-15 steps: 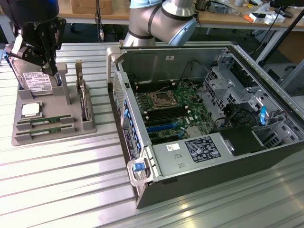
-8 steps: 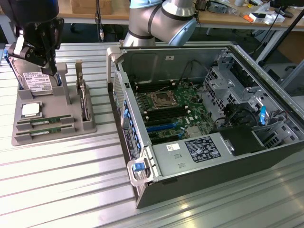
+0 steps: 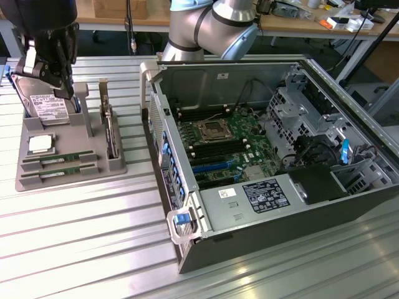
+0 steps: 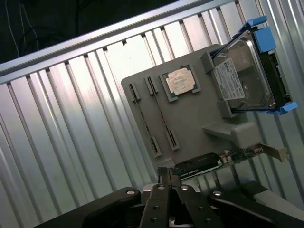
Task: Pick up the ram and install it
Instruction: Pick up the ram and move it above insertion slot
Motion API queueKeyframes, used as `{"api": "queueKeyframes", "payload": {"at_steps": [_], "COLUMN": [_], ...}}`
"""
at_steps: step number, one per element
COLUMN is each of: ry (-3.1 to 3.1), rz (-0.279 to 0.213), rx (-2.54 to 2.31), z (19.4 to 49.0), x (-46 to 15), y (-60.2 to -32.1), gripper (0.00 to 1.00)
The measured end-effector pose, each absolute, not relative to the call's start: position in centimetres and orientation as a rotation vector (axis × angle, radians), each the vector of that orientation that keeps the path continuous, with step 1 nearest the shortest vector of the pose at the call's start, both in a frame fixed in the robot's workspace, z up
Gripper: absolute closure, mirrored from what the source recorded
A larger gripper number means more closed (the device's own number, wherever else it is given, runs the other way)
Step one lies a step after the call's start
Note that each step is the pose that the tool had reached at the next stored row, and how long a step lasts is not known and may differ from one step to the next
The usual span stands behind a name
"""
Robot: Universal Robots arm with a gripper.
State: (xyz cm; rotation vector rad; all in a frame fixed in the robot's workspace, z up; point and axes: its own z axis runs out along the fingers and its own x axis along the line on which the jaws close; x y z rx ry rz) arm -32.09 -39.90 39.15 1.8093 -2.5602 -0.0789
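You're at the approach stage of the pick: nothing is lifted yet. The two long, thin green ram sticks (image 3: 59,159) lie side by side in slots on the grey moulded tray (image 3: 76,134), at its end towards the exterior view's bottom. The tray rests on the ribbed aluminium counter (image 3: 93,237), beside the open black computer case (image 3: 280,205).

Your black tool (image 3: 66,92) hangs above the tray, over the silver hard drive (image 3: 47,106). Its fingers are fully together and grip nothing.

By my judgement, taking a stick calls for parting the fingers and lining them up across its thin edge.
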Motion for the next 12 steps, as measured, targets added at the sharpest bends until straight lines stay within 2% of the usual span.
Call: {"api": "queueKeyframes", "payload": {"at_steps": [10, 11, 12], "ry": [-2.521, -2.521, -2.521], "rz": [-0.079, -0.079, -0.079], "rx": [1.862, 1.862, 1.862], "z": [39.15, 39.15, 39.15], "x": [-32.09, -32.09, -32.09], "y": [-39.9, -39.89, -39.89], "gripper": [0.89, 0.83, 0.7]}}
